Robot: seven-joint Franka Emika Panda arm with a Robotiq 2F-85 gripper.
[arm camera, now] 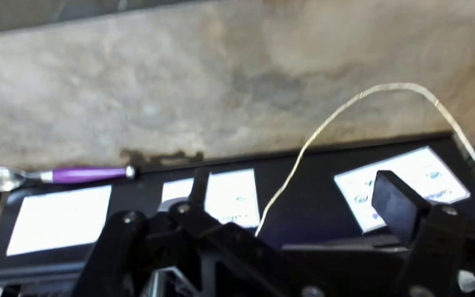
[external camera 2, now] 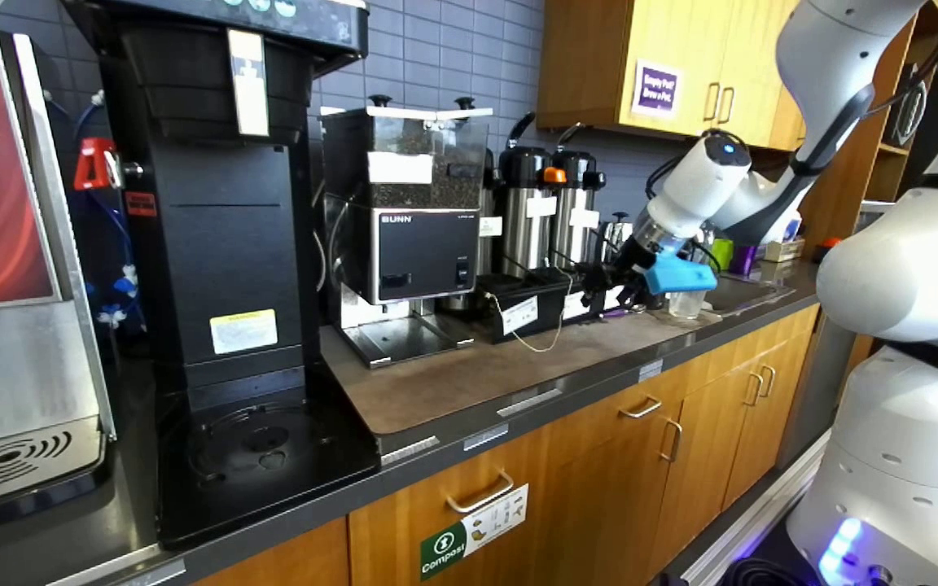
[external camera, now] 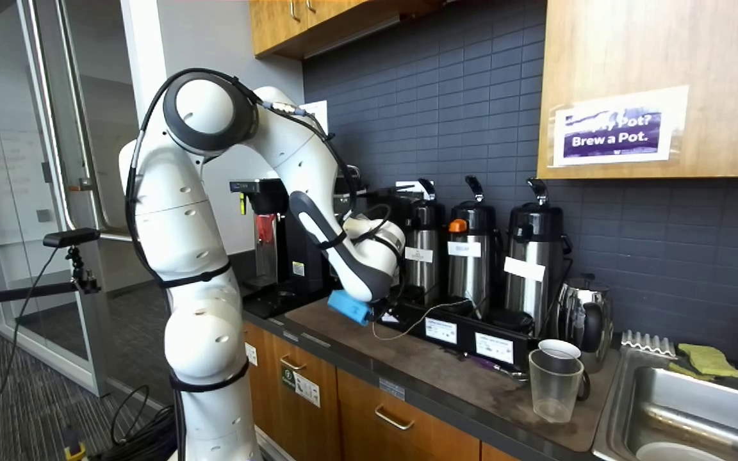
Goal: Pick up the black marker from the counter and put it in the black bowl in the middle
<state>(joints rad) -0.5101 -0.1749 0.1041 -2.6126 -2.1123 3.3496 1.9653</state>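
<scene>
My gripper (arm camera: 295, 177) is open, its two black fingers wide apart in the wrist view with nothing held between them. It is over the front of the black rack (arm camera: 299, 206) that holds the airpots. In the exterior views the gripper (external camera 2: 599, 278) is at the rack's front, partly hidden by the blue block on the wrist in an exterior view (external camera: 387, 314). The counter (external camera: 369, 363) runs below the arm. I cannot make out a black marker. Round black dish-like pieces (external camera: 514, 320) sit in the rack before the airpots; I cannot tell if one is the bowl.
Steel airpots (external camera: 465, 269) stand in the rack. A light cord (arm camera: 402, 86) loops over its front. A purple-handled spoon (arm camera: 89, 174) lies along it. A clear cup (external camera: 555, 390) and white mug (external camera: 560, 347) stand near the sink (external camera: 625, 397). A coffee grinder (external camera 2: 424, 252) stands beside the rack.
</scene>
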